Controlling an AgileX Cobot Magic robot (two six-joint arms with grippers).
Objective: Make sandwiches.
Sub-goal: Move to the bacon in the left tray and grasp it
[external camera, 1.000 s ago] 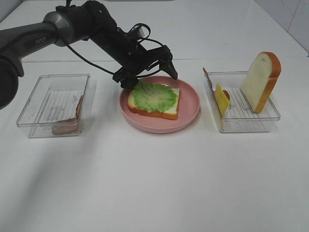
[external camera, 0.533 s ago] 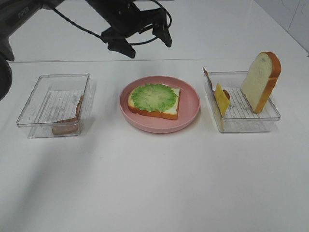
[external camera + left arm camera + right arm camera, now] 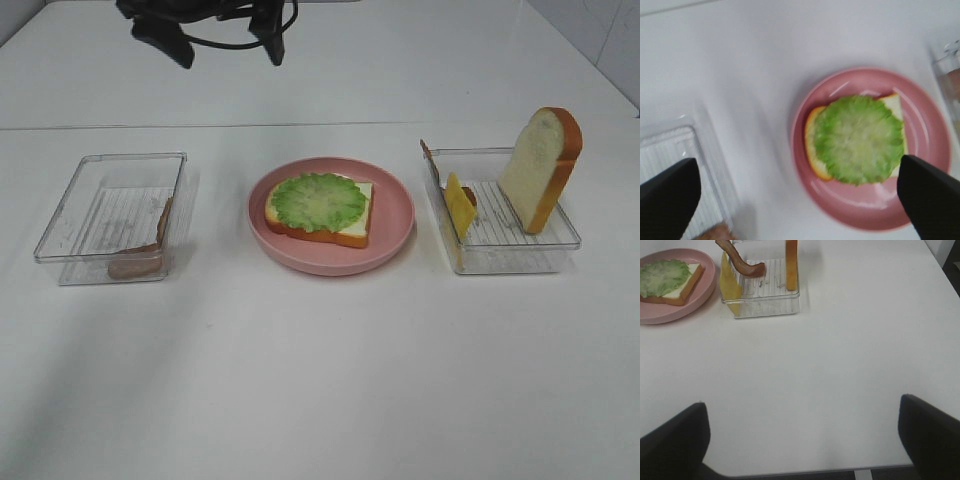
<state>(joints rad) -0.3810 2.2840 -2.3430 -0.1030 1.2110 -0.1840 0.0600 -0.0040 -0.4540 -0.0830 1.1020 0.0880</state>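
"Pink plate [image 3: 395,215] first: where does it sit from the left end effector [image 3: 229,52]?"

"Below it and well apart. That end effector hangs high over the white worktop [image 3: 320,380], fingers [image 3: 670,195] spread wide with nothing between them, and its wrist camera looks down through the gap onto the plate."

"And the sandwich [image 3: 320,215]?"

"Half built, on that plate: one bread slice [image 3: 352,233] lying flat, ruffled green lettuce [image 3: 320,198] on top covering most of it. Neither touches the end effector."

"Anything off to its side?"

"A clear tray [image 3: 70,222], down and to the robot's left of it, with a brownish-pink bacon strip [image 3: 135,263] lying along its wall."

"Right end effector [image 3: 800,435]?"

"Released as well: fingers far apart, empty, over the worktop. Out in front of it, well apart, stands a second clear tray [image 3: 760,307] holding a yellow cheese slice [image 3: 729,277] on edge, a curled bacon strip [image 3: 742,265] and a second bread slice [image 3: 791,255] standing upright. The plate lies just beyond that tray's cheese side."
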